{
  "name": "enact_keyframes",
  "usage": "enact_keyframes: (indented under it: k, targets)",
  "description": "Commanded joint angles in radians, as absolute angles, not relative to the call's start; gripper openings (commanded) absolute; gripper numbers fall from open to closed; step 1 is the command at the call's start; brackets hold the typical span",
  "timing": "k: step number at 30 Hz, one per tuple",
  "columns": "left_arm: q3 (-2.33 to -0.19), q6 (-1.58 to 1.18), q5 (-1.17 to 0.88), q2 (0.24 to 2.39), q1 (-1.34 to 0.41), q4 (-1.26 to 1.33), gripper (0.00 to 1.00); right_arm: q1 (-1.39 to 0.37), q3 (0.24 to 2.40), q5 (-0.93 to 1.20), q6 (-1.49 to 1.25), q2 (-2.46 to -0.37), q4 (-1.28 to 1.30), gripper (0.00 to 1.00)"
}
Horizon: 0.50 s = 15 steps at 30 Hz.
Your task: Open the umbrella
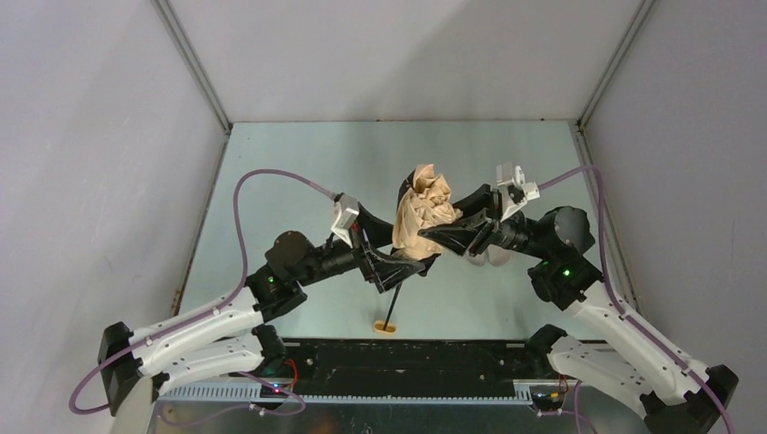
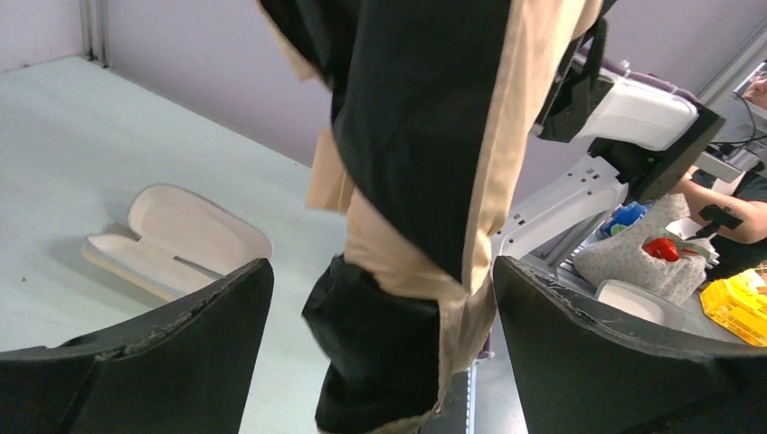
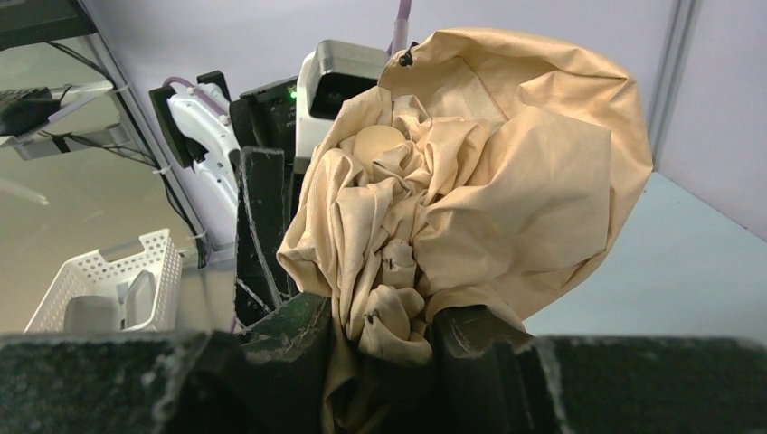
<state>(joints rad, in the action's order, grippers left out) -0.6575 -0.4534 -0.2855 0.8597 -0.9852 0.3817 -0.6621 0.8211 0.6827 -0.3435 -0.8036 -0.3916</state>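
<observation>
- The right jaws are clamped on a bunch of the compact folding umbrella, whose tan-beige fabric is crumpled.
- The left jaws stand apart around its hanging, black-lined folds.
- It is held up between the two arms, above the middle of the pale green table.
- Its thin black shaft slants down to the stubby beige handle by the table's near edge.
- The ribs are lost in the cloth, and the upper shaft is hidden.

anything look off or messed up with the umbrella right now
The umbrella is a crumpled wad, not spread, pinched in the right gripper. Its black shaft slants down to the handle near the table front edge. The left gripper straddles it, open.
</observation>
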Motion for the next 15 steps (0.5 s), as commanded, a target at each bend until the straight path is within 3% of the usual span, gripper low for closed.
enact_keyframes:
  k: [1,4,7,9,11,12,13,14,15]
  targets:
    - [-0.643,-0.490,-0.341,0.871,-0.980,0.521,0.88,-0.693,0.839,0.675,-0.324,-0.812,-0.521,0.00]
    - [-0.627,-0.491,-0.365,0.885,-0.980,0.544,0.65,-0.700,0.839,0.652,-0.323,-0.825,-0.530,0.00]
    - [-0.618,-0.468,-0.380,0.889,-0.980,0.536,0.50,-0.702,0.839,0.620,-0.317,-0.827,-0.523,0.00]
    - [-0.617,-0.443,-0.380,0.885,-0.980,0.514,0.38,-0.704,0.839,0.584,-0.312,-0.825,-0.509,0.10]
    - [-0.625,-0.411,-0.362,0.874,-0.979,0.479,0.27,-0.704,0.839,0.533,-0.306,-0.819,-0.488,0.25]
    - [-0.629,-0.385,-0.339,0.863,-0.980,0.448,0.19,-0.706,0.839,0.496,-0.300,-0.813,-0.468,0.39]
    - [-0.636,-0.369,-0.326,0.857,-0.980,0.432,0.16,-0.708,0.838,0.476,-0.298,-0.811,-0.457,0.47]
    - [-0.638,-0.337,-0.297,0.843,-0.981,0.403,0.12,-0.707,0.839,0.434,-0.295,-0.804,-0.432,0.64]
    - [-0.647,-0.323,-0.282,0.835,-0.981,0.378,0.10,-0.708,0.837,0.411,-0.295,-0.801,-0.419,0.70]
